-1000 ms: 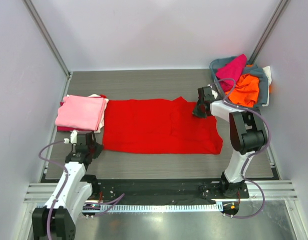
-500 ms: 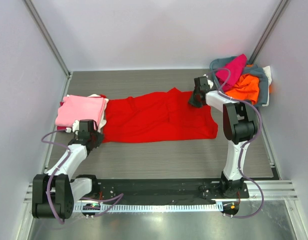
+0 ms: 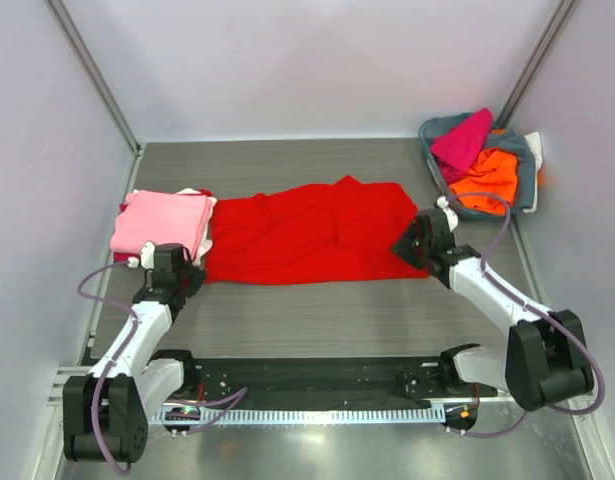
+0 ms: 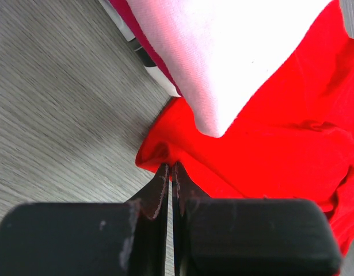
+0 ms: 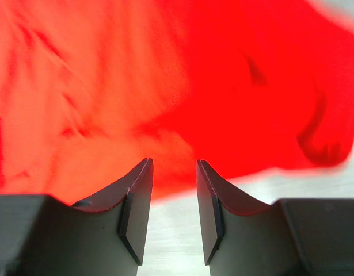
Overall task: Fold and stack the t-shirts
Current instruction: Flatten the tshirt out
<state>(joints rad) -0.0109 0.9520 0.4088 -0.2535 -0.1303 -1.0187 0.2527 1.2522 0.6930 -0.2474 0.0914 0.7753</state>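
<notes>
A folded pink shirt [image 3: 162,222] lay at the table's [image 3: 287,320] left. Just near of it the left jaws pinched the rumpled red shirt's [image 3: 297,240] corner, mid-table. The right jaws stood open over its near right corner. A magenta shirt [image 3: 462,138] and an orange shirt [image 3: 482,185] filled the far-right basket [image 3: 527,165].

No legible txt, labels or nos. in any view.
</notes>
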